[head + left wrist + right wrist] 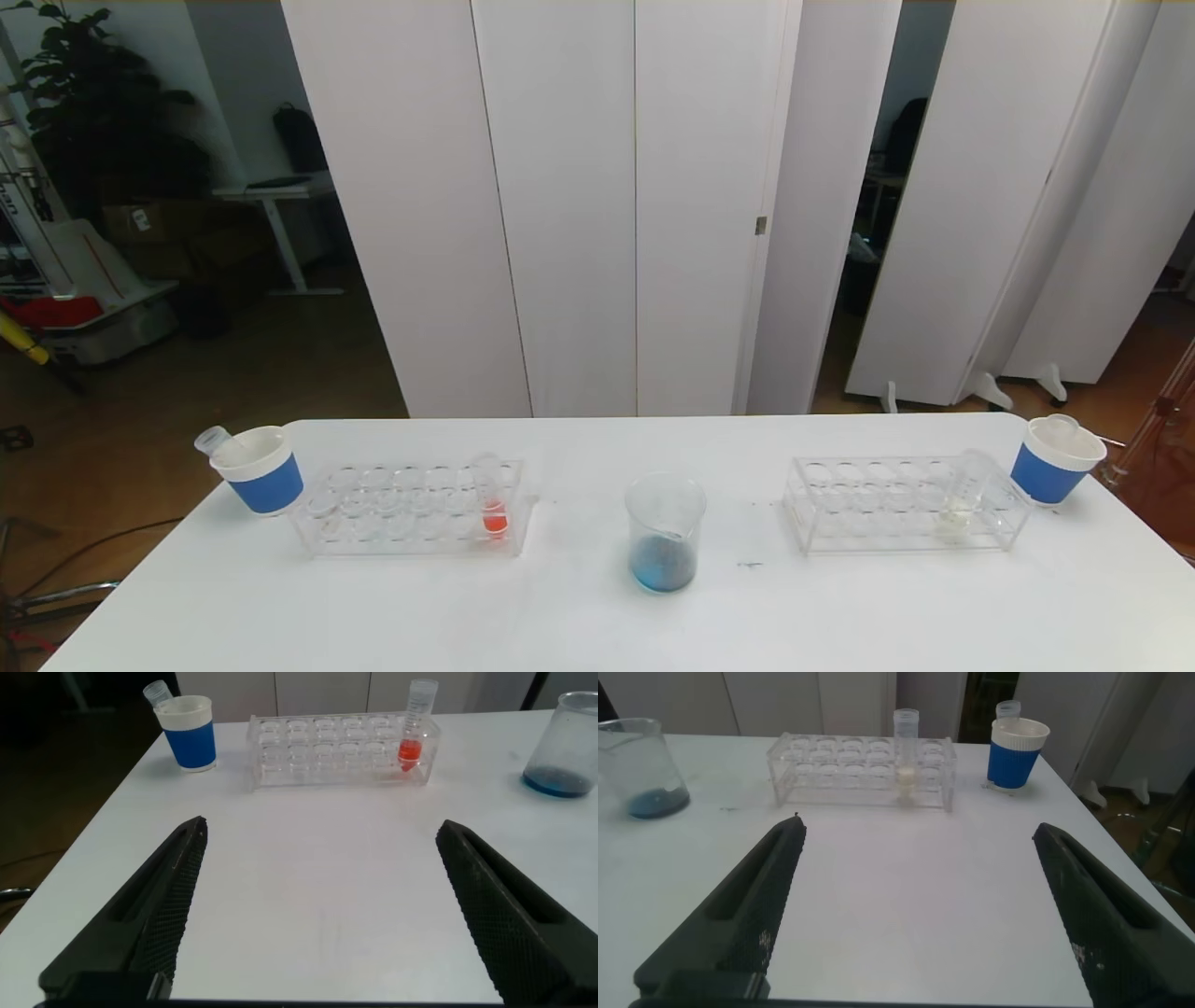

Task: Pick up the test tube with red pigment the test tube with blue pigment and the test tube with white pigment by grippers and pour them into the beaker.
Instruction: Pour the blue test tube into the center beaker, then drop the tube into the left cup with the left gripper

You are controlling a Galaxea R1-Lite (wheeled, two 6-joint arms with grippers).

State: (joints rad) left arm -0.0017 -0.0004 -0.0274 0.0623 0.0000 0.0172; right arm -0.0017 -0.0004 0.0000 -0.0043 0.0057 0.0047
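Note:
The beaker [664, 532] stands mid-table with blue liquid at its bottom; it also shows in the left wrist view [564, 747] and the right wrist view [640, 770]. A tube with red liquid [492, 509] stands in the left rack [411, 509], also in the left wrist view [416, 737]. The test tube with white pigment [962, 504] stands in the right rack [906, 504], also in the right wrist view [906, 756]. No tube holding blue liquid is in view. The left gripper [322, 835] and right gripper [917, 835] are open, empty, low over the near table, out of the head view.
A blue paper cup [261, 469] with an empty tube in it stands left of the left rack. Another blue cup [1055, 459] with an empty tube stands right of the right rack. White partitions stand behind the table's far edge.

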